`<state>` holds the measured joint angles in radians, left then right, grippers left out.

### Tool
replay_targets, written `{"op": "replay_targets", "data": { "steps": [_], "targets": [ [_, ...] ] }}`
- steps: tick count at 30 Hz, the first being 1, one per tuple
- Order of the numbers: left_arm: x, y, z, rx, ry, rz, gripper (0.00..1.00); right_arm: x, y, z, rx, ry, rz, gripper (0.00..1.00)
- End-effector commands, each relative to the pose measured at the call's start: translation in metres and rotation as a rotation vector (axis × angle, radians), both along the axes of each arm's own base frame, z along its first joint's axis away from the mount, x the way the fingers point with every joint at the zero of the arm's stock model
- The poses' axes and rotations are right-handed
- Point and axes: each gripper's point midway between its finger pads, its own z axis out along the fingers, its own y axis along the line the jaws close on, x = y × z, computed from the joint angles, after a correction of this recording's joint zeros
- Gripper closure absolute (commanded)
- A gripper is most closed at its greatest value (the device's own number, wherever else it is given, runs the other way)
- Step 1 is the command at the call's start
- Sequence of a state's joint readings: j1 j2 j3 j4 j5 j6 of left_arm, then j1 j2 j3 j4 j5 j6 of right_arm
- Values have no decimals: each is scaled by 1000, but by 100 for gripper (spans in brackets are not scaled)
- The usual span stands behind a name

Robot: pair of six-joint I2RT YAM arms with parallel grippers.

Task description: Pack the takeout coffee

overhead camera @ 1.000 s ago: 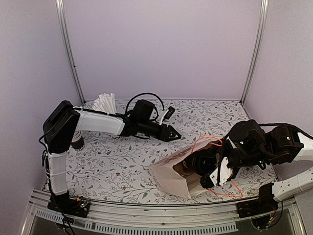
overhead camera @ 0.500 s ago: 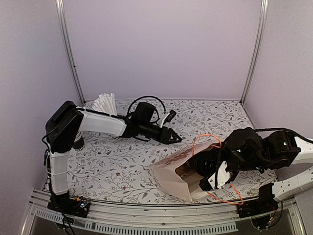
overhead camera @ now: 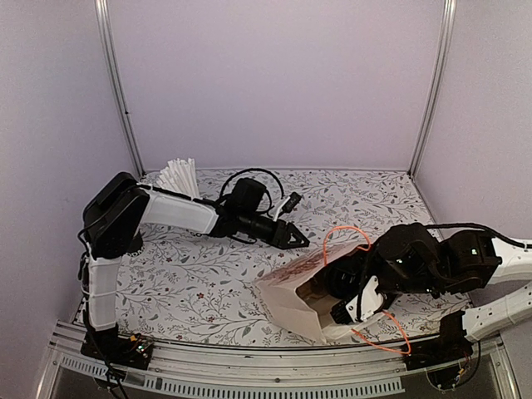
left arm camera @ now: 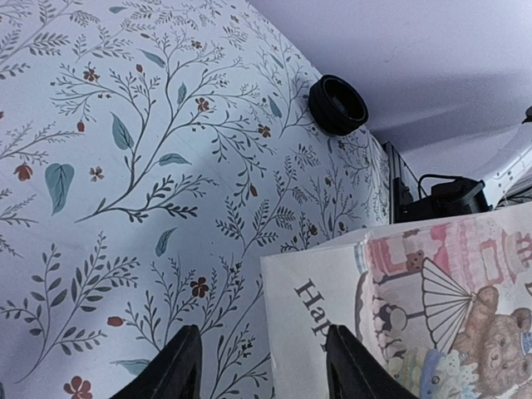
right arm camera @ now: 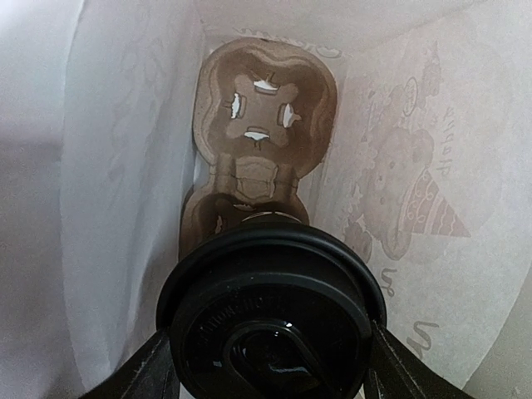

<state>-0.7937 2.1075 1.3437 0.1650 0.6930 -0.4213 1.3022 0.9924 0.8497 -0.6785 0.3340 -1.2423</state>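
Far left, a bunch of white straws (overhead camera: 179, 175) stands at the back corner of the table (overhead camera: 191, 283). A wide stretch of bare flowered cloth lies in front of it, reaching the near edge.

The left arm lies across this stretch toward the centre. The left gripper (left arm camera: 262, 372) has its fingers apart with nothing between them. It is low over the cloth, right at the edge of the paper bag (overhead camera: 287, 295); contact cannot be told. A low stack of black lids (left arm camera: 338, 105) sits well apart, by the wall.

The bag lies on its side right of centre, mouth toward the right arm, with orange handles (overhead camera: 345, 235) loose around the opening.

The right gripper (right arm camera: 268, 359) reaches into the mouth, clamped on the coffee cup (right arm camera: 270, 307) at both sides of its lid. The bag walls crowd both flanks. A cardboard cup carrier (right arm camera: 259, 125) lies deeper inside; whether the cup is seated in it cannot be told.
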Motion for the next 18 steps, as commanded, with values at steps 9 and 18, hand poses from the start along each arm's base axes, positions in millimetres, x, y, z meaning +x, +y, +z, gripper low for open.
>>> {"op": "replay_targets", "data": {
  "steps": [9, 18],
  "targets": [
    [-2, -8, 2, -61, 14, -55, 48, 5, 7, -14, 24, 82, -46, 62],
    [-5, -10, -14, -54, 56, -83, 50, 14, 12, -14, 55, 55, -60, 62]
  ]
}}
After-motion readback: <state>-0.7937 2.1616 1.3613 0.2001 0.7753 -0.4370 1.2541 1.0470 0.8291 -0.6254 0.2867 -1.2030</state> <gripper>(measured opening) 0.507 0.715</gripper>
